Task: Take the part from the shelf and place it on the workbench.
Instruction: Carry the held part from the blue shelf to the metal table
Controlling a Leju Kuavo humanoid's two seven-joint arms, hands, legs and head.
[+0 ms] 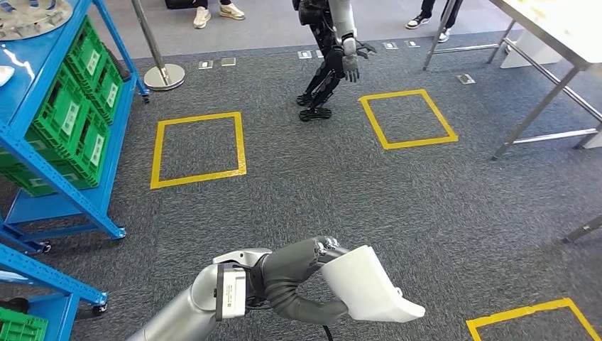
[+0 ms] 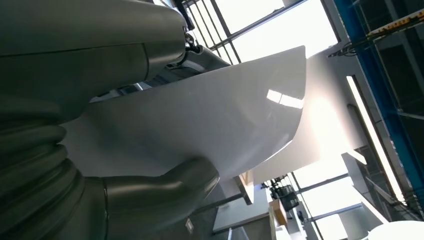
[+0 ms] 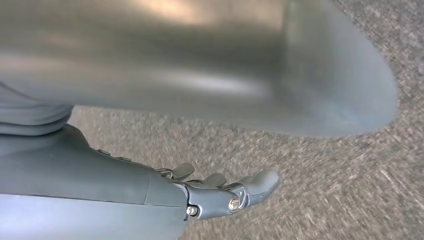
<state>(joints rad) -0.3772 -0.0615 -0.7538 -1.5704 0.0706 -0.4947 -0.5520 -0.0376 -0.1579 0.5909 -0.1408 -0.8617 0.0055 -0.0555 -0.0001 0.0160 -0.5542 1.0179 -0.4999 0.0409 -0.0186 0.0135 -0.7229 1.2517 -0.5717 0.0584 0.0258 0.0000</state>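
Note:
My left hand (image 1: 298, 279) grips the white curved part (image 1: 370, 285) low in the head view, above the grey carpet. In the left wrist view the part (image 2: 210, 120) is a broad glossy white shell, with my thumb (image 2: 160, 192) pressed under its edge. My right hand (image 3: 215, 192) hangs over the carpet, fingers loosely stretched out and holding nothing. The blue shelf (image 1: 67, 188) stands at the left, with green crates (image 1: 78, 106) in it. The metal workbench (image 1: 561, 32) is at the far right.
Another humanoid robot (image 1: 331, 53) stands ahead on the carpet. Yellow taped squares (image 1: 198, 149) (image 1: 407, 118) mark the floor, and another (image 1: 529, 320) lies at the lower right. A post on a round base (image 1: 164, 75) stands near the shelf. People's shoes (image 1: 213, 13) show at the far edge.

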